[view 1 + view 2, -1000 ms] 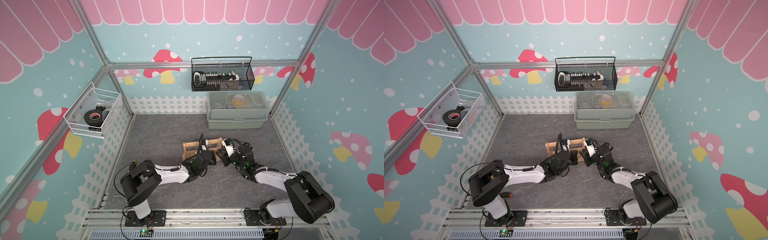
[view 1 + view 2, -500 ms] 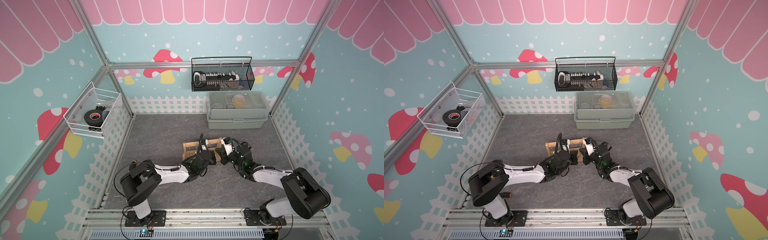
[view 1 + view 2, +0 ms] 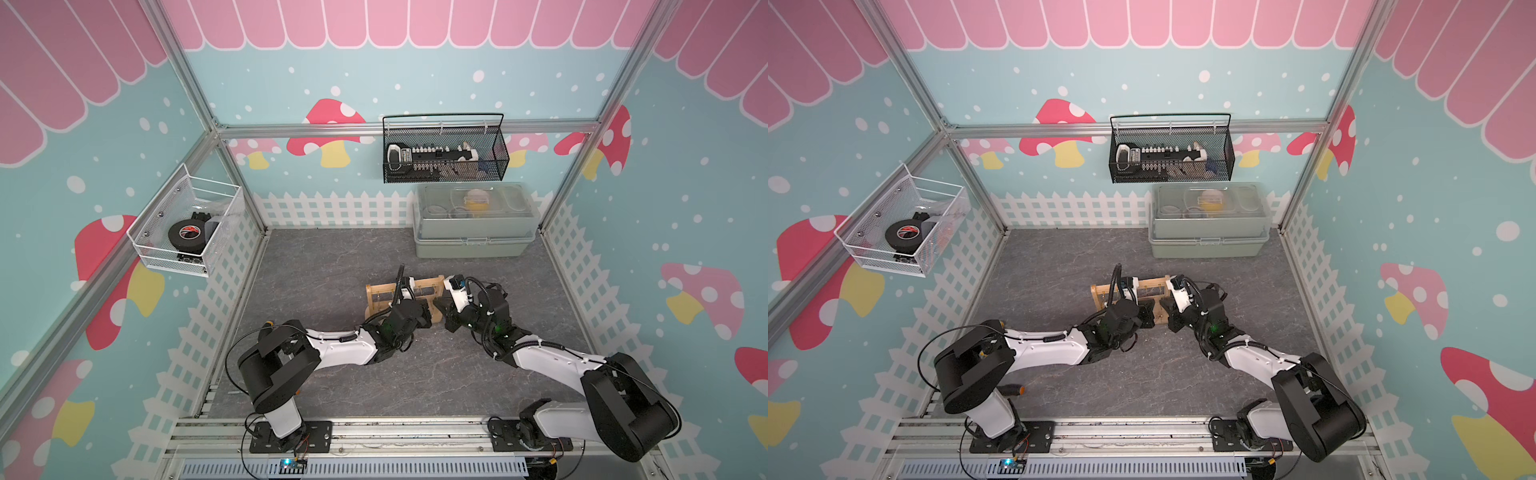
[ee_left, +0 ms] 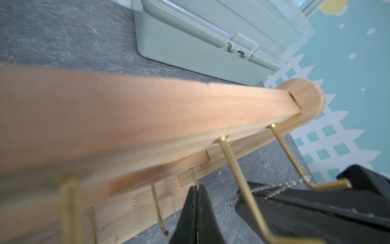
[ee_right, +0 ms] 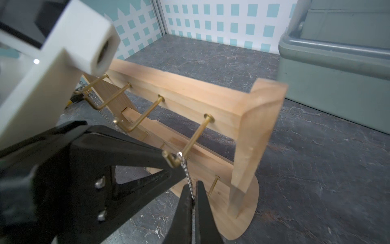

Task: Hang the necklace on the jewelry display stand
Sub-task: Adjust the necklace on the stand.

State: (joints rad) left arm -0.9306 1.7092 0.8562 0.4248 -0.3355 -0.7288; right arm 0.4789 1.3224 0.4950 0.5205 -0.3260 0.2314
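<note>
The light wooden jewelry display stand [image 3: 382,291] [image 3: 1100,293] stands mid-table, with both grippers close in front of it. The necklace, a thin silver chain [image 5: 183,166], loops over the gold hook [image 5: 196,135] nearest one upright and runs down into my right gripper [image 5: 193,190], which is shut on it. In the left wrist view the chain [image 4: 274,187] crosses that hook [image 4: 295,169] and trails toward my left gripper [image 4: 197,190]. It is shut, with a glint of chain between its fingers. In both top views the left gripper [image 3: 428,313] and right gripper [image 3: 442,311] almost touch.
A grey-green lidded box [image 3: 473,224] sits behind the stand by the back wall. A black wire basket [image 3: 444,153] hangs above it. A white wire basket [image 3: 187,232] with tape hangs on the left wall. Another chain [image 5: 92,99] hangs by the far hooks.
My right gripper has closed on the chain and its arm has shifted slightly up and away from the stand. The left arm has stayed where it was.
</note>
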